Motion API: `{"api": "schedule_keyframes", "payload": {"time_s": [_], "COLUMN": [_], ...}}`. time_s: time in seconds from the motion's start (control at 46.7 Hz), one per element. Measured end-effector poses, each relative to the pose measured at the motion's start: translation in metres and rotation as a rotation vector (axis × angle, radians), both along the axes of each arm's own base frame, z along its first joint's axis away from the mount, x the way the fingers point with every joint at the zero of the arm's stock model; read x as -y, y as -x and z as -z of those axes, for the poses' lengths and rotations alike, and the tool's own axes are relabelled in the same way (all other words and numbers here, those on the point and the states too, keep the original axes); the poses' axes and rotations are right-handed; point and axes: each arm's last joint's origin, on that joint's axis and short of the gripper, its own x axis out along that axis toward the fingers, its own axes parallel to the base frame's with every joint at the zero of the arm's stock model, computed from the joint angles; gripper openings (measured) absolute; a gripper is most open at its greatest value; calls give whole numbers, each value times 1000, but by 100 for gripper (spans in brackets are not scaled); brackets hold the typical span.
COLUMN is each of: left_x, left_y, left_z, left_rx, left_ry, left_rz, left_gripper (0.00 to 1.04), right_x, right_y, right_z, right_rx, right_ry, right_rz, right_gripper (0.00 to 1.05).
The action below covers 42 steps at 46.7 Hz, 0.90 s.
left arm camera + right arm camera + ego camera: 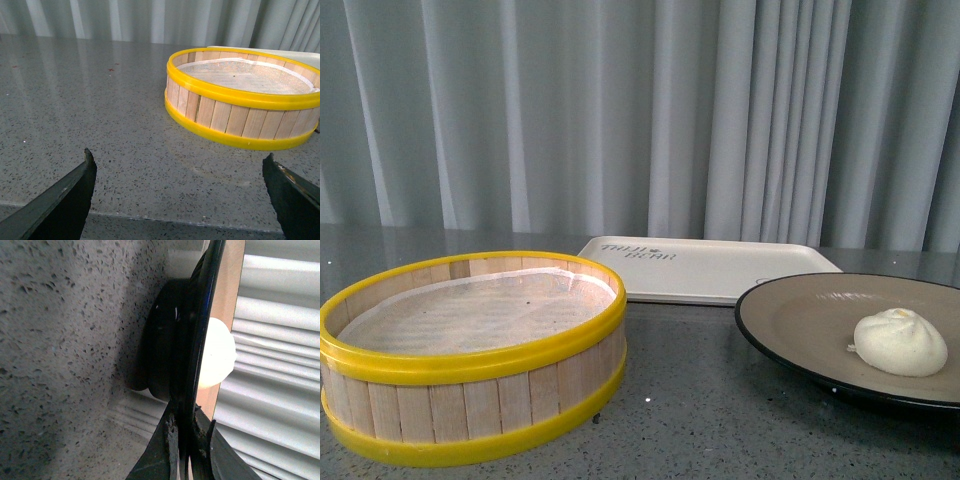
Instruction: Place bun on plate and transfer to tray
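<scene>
Neither arm shows in the front view. There the wide round shallow plate [798, 318], matte beige-grey inside with a glossy black rim, runs off the frame's right edge. The flat rectangular cream-white plastic tray [720, 268] lies behind it, its near corners hidden by the plate and by the round wooden steamer basket with yellow rims [470, 405]. The tray's dark lettering is too small to read. In the right wrist view the plate is seen edge-on; its black foot touches the surface.

There is one small off-white steamed bun with a pleated top [901, 342], one plate, one tray and one basket. The bun sits on the plate's right part, well apart from the tray.

The right gripper [186, 422] is clamped on the plate's rim, one finger on each face. The left gripper [179, 156] hangs with its two dark fingers [70, 195] spread wide, holding nothing, near the basket.

Everything stands on a grey speckled stone counter [700, 400], and a pale pleated curtain [620, 120] closes the background.
</scene>
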Motion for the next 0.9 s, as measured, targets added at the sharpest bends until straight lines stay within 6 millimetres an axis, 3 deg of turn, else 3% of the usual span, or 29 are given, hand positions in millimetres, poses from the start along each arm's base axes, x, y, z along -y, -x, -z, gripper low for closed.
{"api": "schedule_keyframes", "payload": {"time_s": [0.364,0.6,0.9], "left_x": [0,0,0], "left_y": [0,0,0], "left_z": [0,0,0], "left_rx": [0,0,0], "left_ry": [0,0,0], "left_rz": [0,0,0], "left_gripper": [98,98,98], "right_x": [1,8,15], "right_y": [-6,-34,-73], "right_z": [-13,-39,-46], "right_rx": [90,199,213], "right_ry": [21,-21,-93], "right_rz": [-2,16,-4], "right_gripper": [3,3,3]}}
